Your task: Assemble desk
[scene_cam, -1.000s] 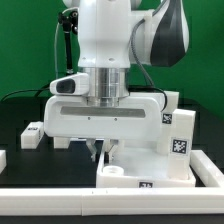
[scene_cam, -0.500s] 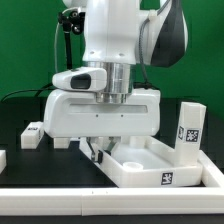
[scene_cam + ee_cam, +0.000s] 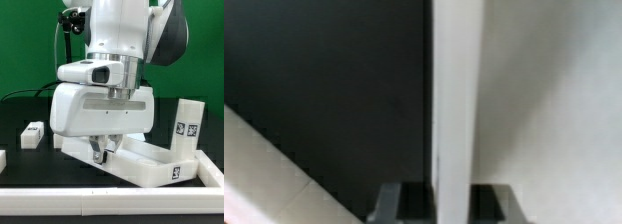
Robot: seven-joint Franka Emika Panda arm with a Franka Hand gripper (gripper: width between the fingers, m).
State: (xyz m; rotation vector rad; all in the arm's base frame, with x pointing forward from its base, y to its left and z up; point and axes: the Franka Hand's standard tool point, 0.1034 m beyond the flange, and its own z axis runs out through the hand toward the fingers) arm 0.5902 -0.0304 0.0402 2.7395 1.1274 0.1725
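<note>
**Item:** top (image 3: 150,168) of the desk, white and rimmed.
**Place:** on the black surface (image 3: 30,170), running from 6 to 4 o'clock in the exterior view, under the arm.
**Hand** (image 3: 97,151): narrow, pinched on the top's rim at the 6 o'clock end. In the wrist view the rim passes between the two fingers (image 3: 404,200).
**Fitted:** upright leg (image 3: 184,128), tagged, standing at the top's 3 o'clock corner.
**Loose:** loose leg (image 3: 32,133), lying at 9 o'clock, well apart from the top.
**Change:** within the last second the top has swung round on the surface.
- Its open face, plainly seen before at 5 o'clock, is now foreshortened, and its near wall runs slantwise.
- The upright leg has travelled with it toward 3 o'clock.
- The loose leg has not moved.

**Reading:** top and upright leg turn as one piece, so that leg seems seated. This is probably a reorientation to bring an unfilled corner socket within reach. More legs remain to fit.
</note>
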